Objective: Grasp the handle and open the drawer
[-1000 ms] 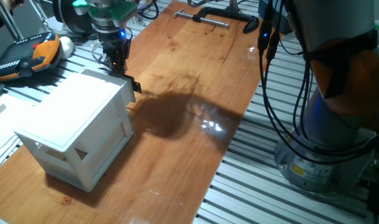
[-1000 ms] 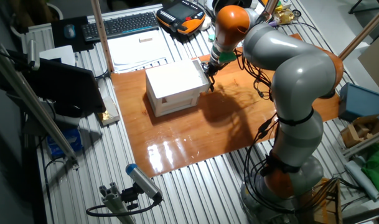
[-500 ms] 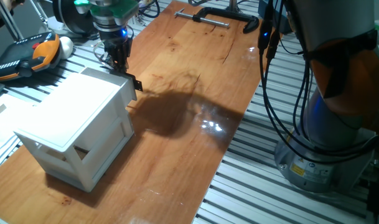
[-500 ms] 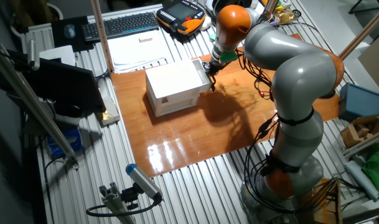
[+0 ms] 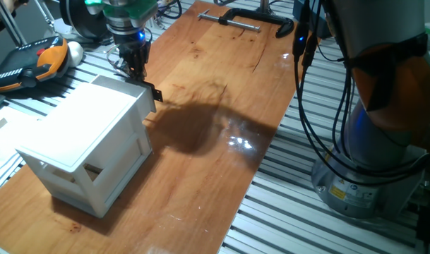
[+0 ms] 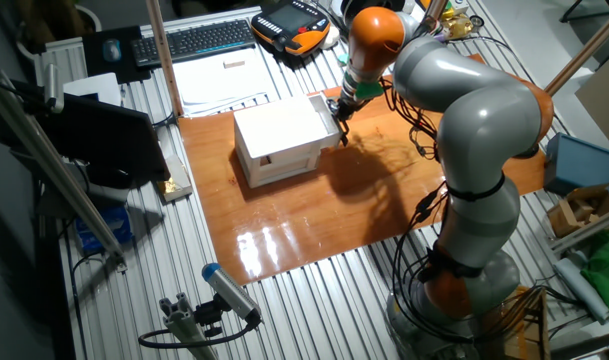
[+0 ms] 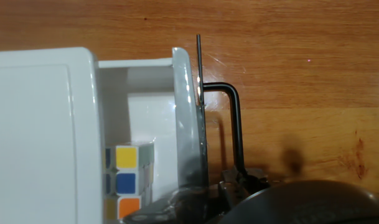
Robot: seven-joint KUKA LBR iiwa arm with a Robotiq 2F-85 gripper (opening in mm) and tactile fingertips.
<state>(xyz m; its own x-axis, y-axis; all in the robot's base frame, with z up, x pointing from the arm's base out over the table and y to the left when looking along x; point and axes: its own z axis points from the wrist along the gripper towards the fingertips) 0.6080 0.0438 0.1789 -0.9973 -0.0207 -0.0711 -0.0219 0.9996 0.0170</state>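
One white cabinet (image 5: 87,144) on the wooden table (image 5: 215,106), with one drawer (image 7: 177,124) pulled slightly out at its upper edge, nearest the arm. One handle (image 7: 234,118), a thin black bent bar on the drawer front, seen close in the hand view. One puzzle cube (image 7: 130,180) with yellow, blue and orange stickers lying inside the drawer. One gripper (image 5: 133,62) reaching down at the cabinet's far corner, fingers (image 7: 239,183) pinched together on the lower end of the handle, gripping it. One metal clamp (image 5: 246,17) at the table's far end, well apart from the cabinet. One orange and black teach pendant (image 5: 27,62) off the table beside the cabinet; one keyboard (image 6: 196,38) to the left of the pendant. Cables (image 5: 310,92) hanging beside the robot base, clear of the drawer
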